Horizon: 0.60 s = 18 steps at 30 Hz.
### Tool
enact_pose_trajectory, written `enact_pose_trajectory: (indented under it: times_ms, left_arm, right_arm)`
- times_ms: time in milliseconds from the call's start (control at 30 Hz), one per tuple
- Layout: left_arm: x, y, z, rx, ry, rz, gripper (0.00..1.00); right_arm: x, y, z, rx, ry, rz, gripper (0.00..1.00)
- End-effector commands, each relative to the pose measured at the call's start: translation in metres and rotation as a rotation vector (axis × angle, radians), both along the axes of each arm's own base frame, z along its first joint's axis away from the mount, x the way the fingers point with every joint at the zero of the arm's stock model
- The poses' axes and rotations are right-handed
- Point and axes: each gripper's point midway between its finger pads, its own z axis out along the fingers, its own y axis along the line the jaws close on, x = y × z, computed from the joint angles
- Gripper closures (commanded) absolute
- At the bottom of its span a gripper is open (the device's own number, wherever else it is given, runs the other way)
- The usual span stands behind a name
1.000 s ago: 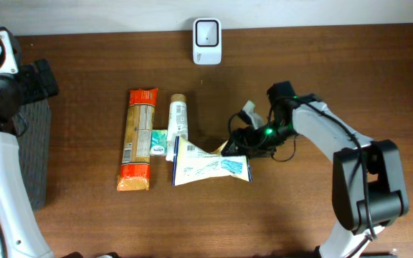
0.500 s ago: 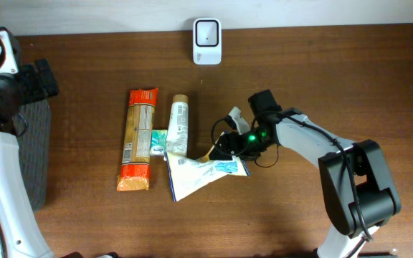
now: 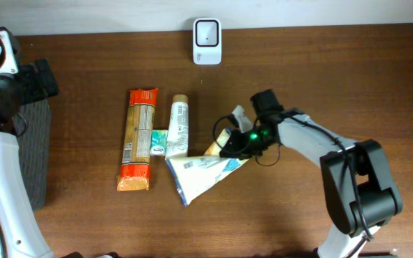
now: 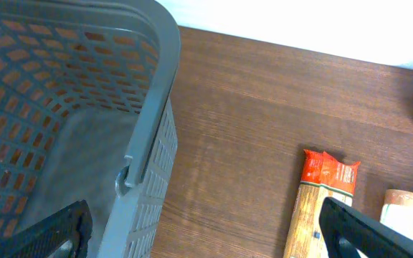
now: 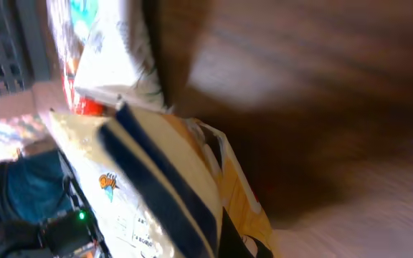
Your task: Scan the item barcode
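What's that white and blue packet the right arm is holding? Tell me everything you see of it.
The packet is a flat, soft-looking pouch, white with blue print and dark stripes, yellowish at one end. It slants across the table, that end pinched in the shut right gripper, a far corner beside the white tube.

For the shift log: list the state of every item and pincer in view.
pouch: one end gripped, lying askew.
right pincer: shut on pouch.
left pincer: open, empty.
pasta packet: lying flat, untouched.
tube: lying flat, cap on.
teal box: flat, between pasta packet and tube.
basket: upright.
scanner: untouched.
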Motion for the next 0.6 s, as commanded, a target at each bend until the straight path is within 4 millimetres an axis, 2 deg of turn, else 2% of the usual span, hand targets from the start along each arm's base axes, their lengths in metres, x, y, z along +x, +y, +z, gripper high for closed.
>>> enact_pose_trajectory:
  times_ms: [0,67,133,233,333,400,567]
  left_arm:
    - [-0.001,0.002,0.007,0.023,-0.010,-0.006,0.01]
    - [-0.001,0.002,0.007,0.023,-0.010,-0.006,0.01]
    - [-0.001,0.002,0.007,0.023,-0.010,-0.006,0.01]
    - [-0.001,0.002,0.007,0.023,-0.010,-0.006,0.01]
    - [-0.001,0.002,0.007,0.023,-0.010,-0.006,0.01]
    - [-0.001,0.002,0.007,0.023,-0.010,-0.006,0.01]
    - [-0.001,0.002,0.007,0.023,-0.010,-0.006,0.01]
  right_arm:
    - [0.043,-0.032,0.051,0.034,-0.138,-0.108,0.96]
    - [0.053,-0.053,0.066,0.025,-0.180,-0.166,0.96]
    - [0.056,-0.069,0.071,-0.011,-0.193,-0.206,0.96]
    - [0.057,-0.075,0.078,-0.019,-0.212,-0.223,0.96]
    - [0.056,-0.075,0.095,0.014,-0.215,-0.238,0.96]
    - [0.056,-0.082,0.111,0.027,-0.220,-0.256,0.96]
    - [0.057,-0.095,0.179,0.105,-0.326,-0.285,0.96]
